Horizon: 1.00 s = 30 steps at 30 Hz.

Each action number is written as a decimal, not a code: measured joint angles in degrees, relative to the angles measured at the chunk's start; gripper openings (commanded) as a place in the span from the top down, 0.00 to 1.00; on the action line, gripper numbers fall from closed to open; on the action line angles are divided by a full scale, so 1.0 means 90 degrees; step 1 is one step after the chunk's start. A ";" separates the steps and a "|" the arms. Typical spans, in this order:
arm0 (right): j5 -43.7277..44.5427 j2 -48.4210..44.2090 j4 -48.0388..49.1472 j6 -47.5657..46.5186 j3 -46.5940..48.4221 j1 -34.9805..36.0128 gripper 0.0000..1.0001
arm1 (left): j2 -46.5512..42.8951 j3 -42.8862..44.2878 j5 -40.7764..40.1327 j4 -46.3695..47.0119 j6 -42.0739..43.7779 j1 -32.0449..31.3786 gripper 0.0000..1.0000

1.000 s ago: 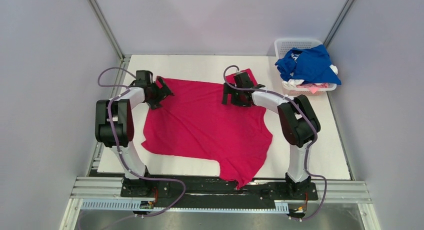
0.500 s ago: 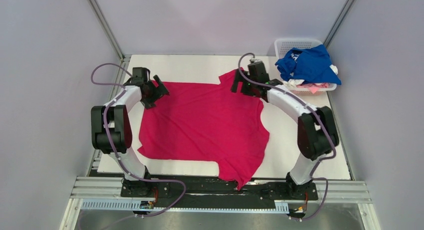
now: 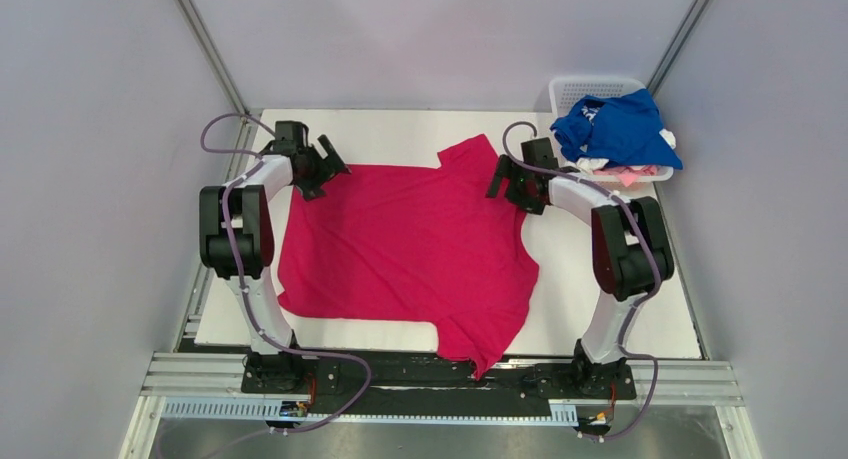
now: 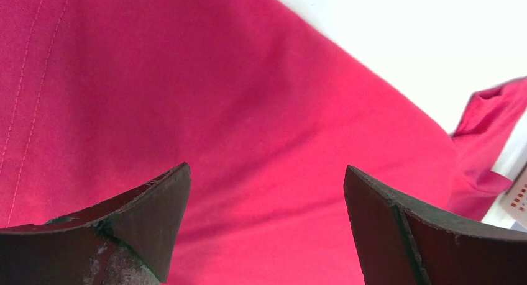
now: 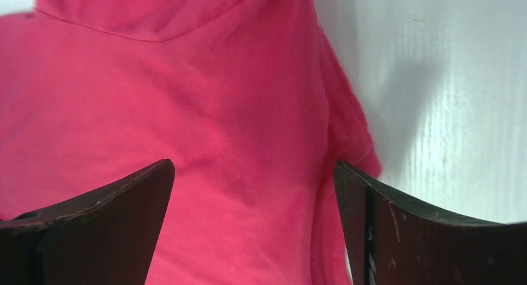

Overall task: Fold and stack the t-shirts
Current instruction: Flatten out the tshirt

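A plain magenta-red t-shirt (image 3: pixel 400 249) lies spread on the white table (image 3: pixel 400 129), its lower right part hanging over the near edge. My left gripper (image 3: pixel 322 169) hovers open over the shirt's far left corner; in the left wrist view the gripper (image 4: pixel 267 173) has only red cloth (image 4: pixel 186 80) under its wide-apart jaws. My right gripper (image 3: pixel 507 184) stands open at the shirt's right edge, by the shoulder; the right wrist view shows the gripper (image 5: pixel 252 167) above the shirt's edge (image 5: pixel 348 123), holding nothing. A royal blue t-shirt (image 3: pixel 612 127) tops a pile with white and pale pink ones (image 3: pixel 620 174).
A white lattice basket (image 3: pixel 590 82) holding the pile stands at the table's far right corner. Grey walls and metal frame posts close in the table on three sides. Bare white table (image 5: pixel 447 99) lies right of the sleeve.
My right gripper has moved rightward from the base of the far right sleeve to the shirt's right edge, by the shoulder. My left gripper shifted slightly farther back. The shirt lies flatter, its far sleeve uncovered.
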 measured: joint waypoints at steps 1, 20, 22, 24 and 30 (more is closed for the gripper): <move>-0.0024 0.0148 0.0005 0.0005 0.0046 0.0002 0.00 | 0.0097 0.0010 0.0002 -0.0010 0.0000 0.0000 0.00; 0.0498 0.0580 0.0056 0.0889 0.0296 -0.0821 0.00 | 0.0738 0.0619 -0.0180 -0.0182 -0.0129 -0.0002 0.00; 0.0585 0.0566 0.0002 0.0894 0.0299 -0.0828 0.00 | 0.0743 0.0619 -0.0070 -0.0165 -0.0151 -0.0002 0.00; 0.0597 0.0544 -0.0044 0.0872 0.0299 -0.0835 0.00 | 0.0746 0.0619 0.0046 -0.0165 -0.0151 0.0000 0.00; 0.0680 0.0342 -0.0539 0.0515 0.0301 -0.0729 0.00 | 0.0656 0.0614 0.0044 -0.0350 0.0000 -0.0129 0.00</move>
